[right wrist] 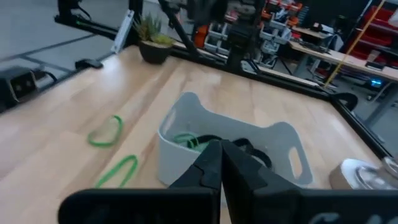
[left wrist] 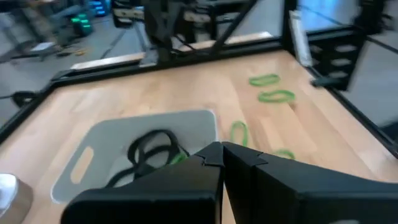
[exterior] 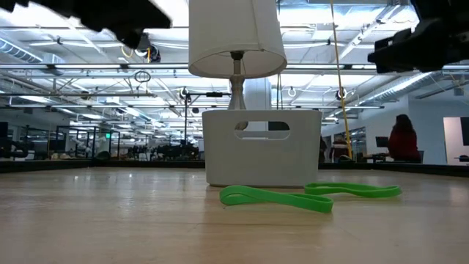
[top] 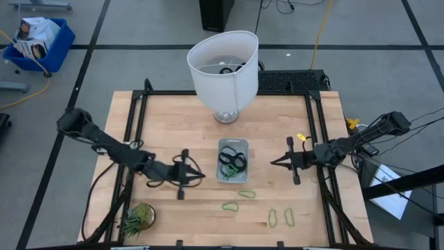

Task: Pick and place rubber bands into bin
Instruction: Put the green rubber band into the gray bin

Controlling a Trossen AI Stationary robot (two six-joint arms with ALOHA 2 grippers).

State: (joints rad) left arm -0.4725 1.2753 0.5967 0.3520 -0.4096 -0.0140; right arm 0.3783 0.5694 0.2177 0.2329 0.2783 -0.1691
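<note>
Four green rubber bands [top: 247, 194] lie loose on the tabletop [top: 173, 118] near the bin [top: 232, 161], which holds several, so a pick comes next: either gripper, left [top: 201, 174] or right [top: 272, 161], jaws closed and empty, must open and descend.

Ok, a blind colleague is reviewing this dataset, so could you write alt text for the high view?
Overhead: a pale bin holding dark rubber bands sits mid-table, with four green bands loose near the front edge. The shut left gripper and shut right gripper flank it.
</note>
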